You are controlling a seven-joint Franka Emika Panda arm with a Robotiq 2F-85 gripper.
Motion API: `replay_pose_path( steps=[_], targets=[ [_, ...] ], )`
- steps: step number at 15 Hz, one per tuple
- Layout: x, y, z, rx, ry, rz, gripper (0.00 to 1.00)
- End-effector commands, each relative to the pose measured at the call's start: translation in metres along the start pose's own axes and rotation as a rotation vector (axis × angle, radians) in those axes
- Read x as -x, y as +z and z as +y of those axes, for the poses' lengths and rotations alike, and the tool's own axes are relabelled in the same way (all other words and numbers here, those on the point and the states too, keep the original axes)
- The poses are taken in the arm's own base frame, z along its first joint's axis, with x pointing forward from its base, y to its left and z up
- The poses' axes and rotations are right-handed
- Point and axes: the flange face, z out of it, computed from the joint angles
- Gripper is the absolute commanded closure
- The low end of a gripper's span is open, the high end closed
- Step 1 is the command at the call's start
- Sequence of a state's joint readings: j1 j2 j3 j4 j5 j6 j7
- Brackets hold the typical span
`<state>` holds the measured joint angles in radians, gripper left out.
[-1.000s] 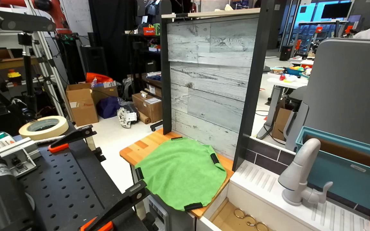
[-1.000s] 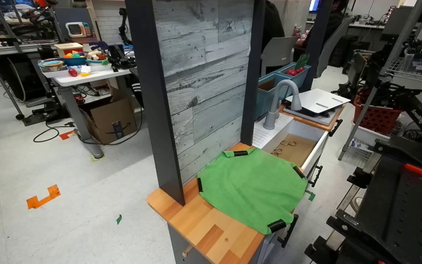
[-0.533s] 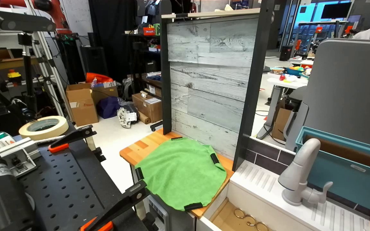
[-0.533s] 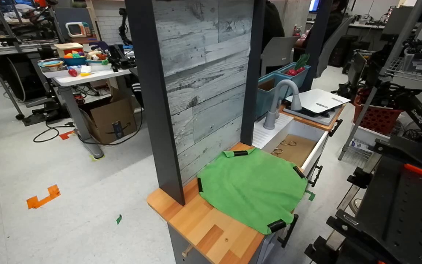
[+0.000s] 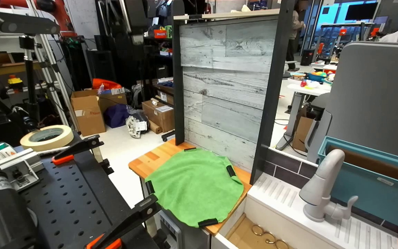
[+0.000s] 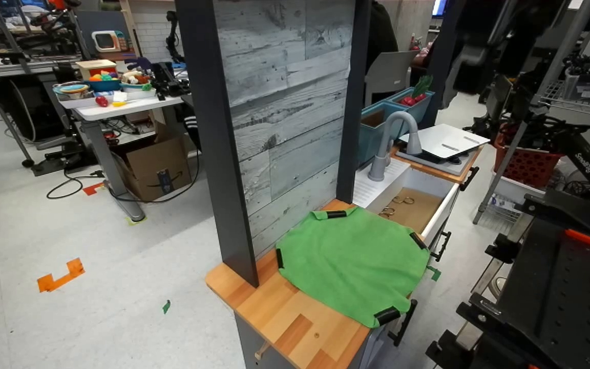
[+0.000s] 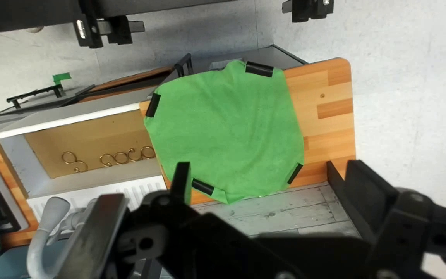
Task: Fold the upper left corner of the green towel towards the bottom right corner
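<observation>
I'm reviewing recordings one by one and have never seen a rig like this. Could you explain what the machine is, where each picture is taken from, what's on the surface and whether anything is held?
The machine is a robot arm, only partly in sight at the top of both exterior views. Those two are shot from different spots outside the robot; the wrist view is shot from the arm's own wrist, looking down past its black fingers. On the wooden worktop lies a green towel, spread out and slightly rumpled, with four black strips along its edges. A grey faucet stands nearby. The fingers stand apart and hold nothing.
</observation>
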<state>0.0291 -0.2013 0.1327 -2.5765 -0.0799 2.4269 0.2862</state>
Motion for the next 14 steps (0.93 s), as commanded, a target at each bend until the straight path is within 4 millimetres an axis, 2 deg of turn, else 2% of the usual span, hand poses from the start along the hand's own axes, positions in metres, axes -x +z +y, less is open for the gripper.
replay_pose_path(
  steps=[1, 7, 9, 10, 12, 14],
  targets=[
    [-0.031, 0.067, -0.024, 0.007, 0.018, 0.012, 0.0],
    [-0.079, 0.172, -0.035, 0.051, 0.086, 0.013, 0.0],
    [-0.088, 0.203, -0.041, 0.067, 0.094, -0.045, 0.0],
    [-0.071, 0.176, -0.031, 0.05, 0.085, -0.026, 0.0],
    [-0.079, 0.202, -0.037, 0.061, 0.081, -0.048, 0.0],
    [-0.082, 0.21, -0.04, 0.063, 0.079, -0.052, 0.0]
  ],
)
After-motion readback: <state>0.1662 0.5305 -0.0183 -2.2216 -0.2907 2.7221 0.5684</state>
